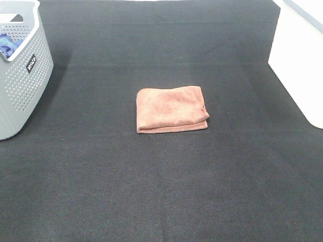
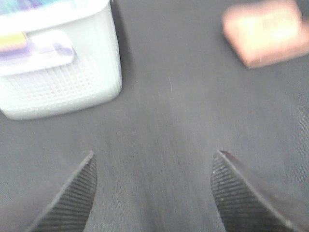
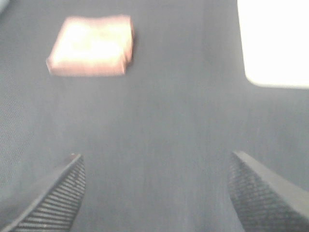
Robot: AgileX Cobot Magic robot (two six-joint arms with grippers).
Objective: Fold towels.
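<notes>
A terracotta towel (image 1: 171,109) lies folded into a small rectangle in the middle of the dark cloth-covered table. It also shows blurred in the left wrist view (image 2: 264,32) and in the right wrist view (image 3: 91,46). Neither arm shows in the exterior high view. My left gripper (image 2: 153,193) is open and empty over bare table, well away from the towel. My right gripper (image 3: 157,195) is open and empty too, also back from the towel.
A grey perforated basket (image 1: 22,75) stands at the far left with a blue cloth (image 1: 7,44) inside; it also shows in the left wrist view (image 2: 63,72). A white box (image 1: 300,60) stands at the right edge and shows in the right wrist view (image 3: 275,43).
</notes>
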